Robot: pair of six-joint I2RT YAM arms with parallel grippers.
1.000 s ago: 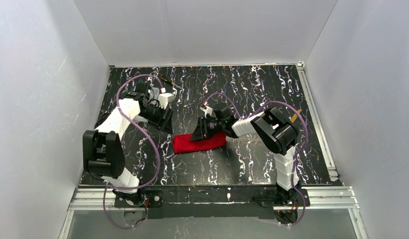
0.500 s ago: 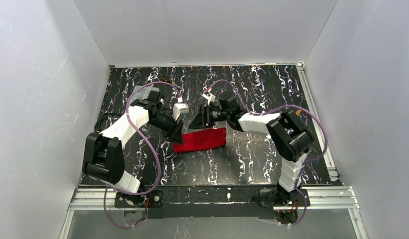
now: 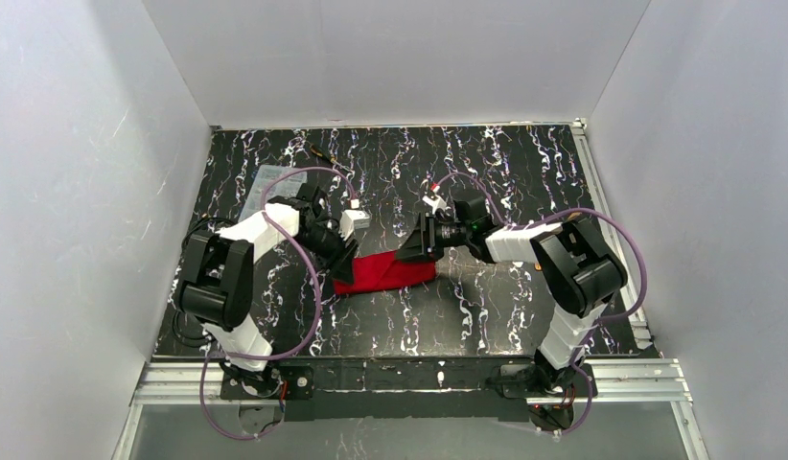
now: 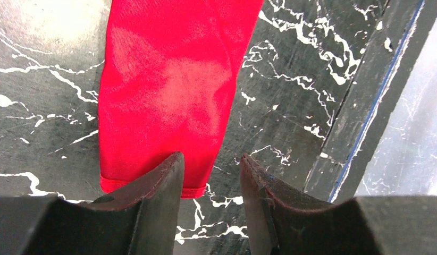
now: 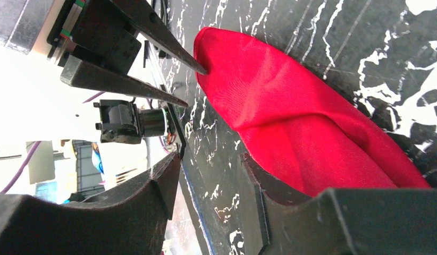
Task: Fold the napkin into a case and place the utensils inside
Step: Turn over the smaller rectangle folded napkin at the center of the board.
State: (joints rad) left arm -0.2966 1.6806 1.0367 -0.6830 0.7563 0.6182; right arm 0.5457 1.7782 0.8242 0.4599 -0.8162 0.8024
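The red napkin (image 3: pixel 387 271) lies folded into a narrow strip on the black marbled table (image 3: pixel 486 316). My left gripper (image 3: pixel 346 261) is at the strip's left end, low over the table. In the left wrist view the left gripper (image 4: pixel 211 162) is open and one fingertip (image 4: pixel 166 172) overlaps the napkin's (image 4: pixel 168 90) near end. My right gripper (image 3: pixel 411 253) is at the strip's right end. In the right wrist view the right gripper (image 5: pixel 211 167) is open beside the napkin (image 5: pixel 291 117), with nothing between the jaws. The utensils are out of view.
A clear plastic box (image 3: pixel 266 182) sits at the table's back left. A thin black-and-yellow tool (image 3: pixel 323 153) lies near the back edge. White walls enclose the table on three sides, and a metal rail (image 3: pixel 419 376) runs along the front.
The left gripper has swung right and forward from the back left to the napkin's left end, its jaws narrowing. The right gripper has lifted off the napkin and shifted to its right end.
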